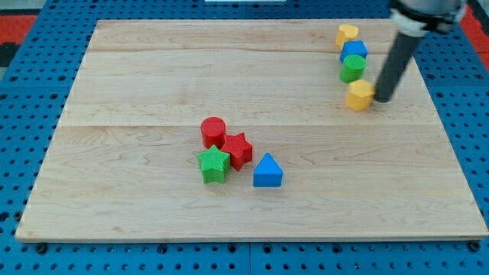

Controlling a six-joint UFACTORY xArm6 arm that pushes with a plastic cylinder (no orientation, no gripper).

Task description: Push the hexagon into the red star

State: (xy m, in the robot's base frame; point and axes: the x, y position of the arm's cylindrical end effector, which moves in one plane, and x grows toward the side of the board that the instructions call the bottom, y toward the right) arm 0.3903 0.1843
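Observation:
The yellow hexagon (358, 95) lies at the view's upper right. My tip (381, 98) touches its right side; the dark rod rises from there toward the view's top right. The red star (238, 149) lies near the board's middle, far to the lower left of the hexagon. A red cylinder (213, 131) touches the star at its upper left, a green star (214, 165) at its lower left, and a blue triangle (267, 171) sits just to its lower right.
Above the hexagon a column of three blocks runs up: a green block (352, 68), a blue block (354, 50) and a yellow heart-like block (347, 33). The wooden board (137, 92) rests on a blue pegboard surface.

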